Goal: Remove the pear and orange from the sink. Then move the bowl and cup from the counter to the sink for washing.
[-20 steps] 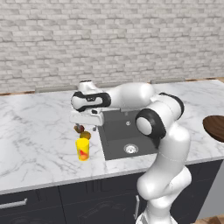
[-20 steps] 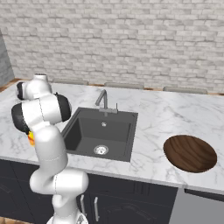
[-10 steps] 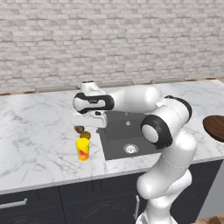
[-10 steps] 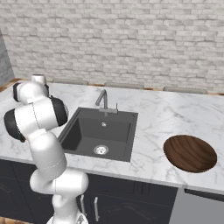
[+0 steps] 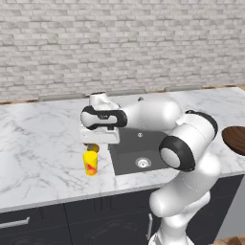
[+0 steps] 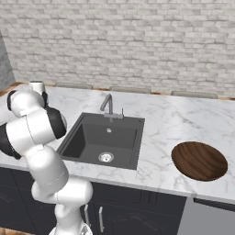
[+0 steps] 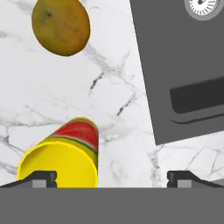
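The dark grey rectangular recessed sink (image 6: 103, 141) with its round steel drain looks bare of fruit, so the step in hand is judged to be fetching the small bright yellow cylindrical cup (image 5: 90, 163), which stands upright on the white marble counter (image 5: 43, 143) just left of the sink's front corner. The round yellow-orange fruit (image 7: 61, 26) lies on the counter just left of the sink too, beyond the cup, apart from it. The two-finger gripper (image 7: 112, 178) hangs above the cup with its jaws spread wide and nothing between them; in the hand view the cup's mouth sits off towards one fingertip (image 7: 43, 177), not centred. To do this well, it should probably slide over until the rim lies midway between the tips, then descend straight and close on the wall below the rim. The wide shallow dark brown wooden bowl (image 6: 199, 160) waits on the counter well right of the sink.
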### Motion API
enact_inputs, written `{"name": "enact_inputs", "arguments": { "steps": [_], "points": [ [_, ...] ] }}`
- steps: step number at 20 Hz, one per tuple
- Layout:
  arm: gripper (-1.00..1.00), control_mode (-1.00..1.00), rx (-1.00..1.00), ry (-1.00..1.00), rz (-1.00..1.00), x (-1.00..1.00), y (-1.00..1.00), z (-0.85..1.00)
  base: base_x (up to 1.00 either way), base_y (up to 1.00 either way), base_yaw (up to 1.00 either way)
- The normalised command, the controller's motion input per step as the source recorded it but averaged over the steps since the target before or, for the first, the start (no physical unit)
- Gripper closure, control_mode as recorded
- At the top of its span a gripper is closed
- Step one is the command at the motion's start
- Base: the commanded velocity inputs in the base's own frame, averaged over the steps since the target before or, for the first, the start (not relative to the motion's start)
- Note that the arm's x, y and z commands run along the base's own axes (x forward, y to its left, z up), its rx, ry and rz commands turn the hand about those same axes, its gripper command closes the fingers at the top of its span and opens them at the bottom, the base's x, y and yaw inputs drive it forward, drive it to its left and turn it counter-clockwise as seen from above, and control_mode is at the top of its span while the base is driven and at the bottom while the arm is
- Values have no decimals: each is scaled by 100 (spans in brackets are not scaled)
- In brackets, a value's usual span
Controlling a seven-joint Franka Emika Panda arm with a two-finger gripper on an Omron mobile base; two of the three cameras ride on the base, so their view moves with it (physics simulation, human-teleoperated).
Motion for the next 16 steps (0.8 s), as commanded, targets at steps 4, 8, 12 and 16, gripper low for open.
{"name": "enact_inputs", "arguments": {
  "steps": [4,8,12,16],
  "points": [
    [-100,-100,0,-10,4,-15,0,0,0,0,0],
    [-100,-100,0,-10,0,-7,0,0,0,0,0],
    [-100,-100,4,-3,0,-4,-1,0,0,0,0],
    [-100,-100,7,-2,0,-9,0,0,0,0,0]
  ]
}}
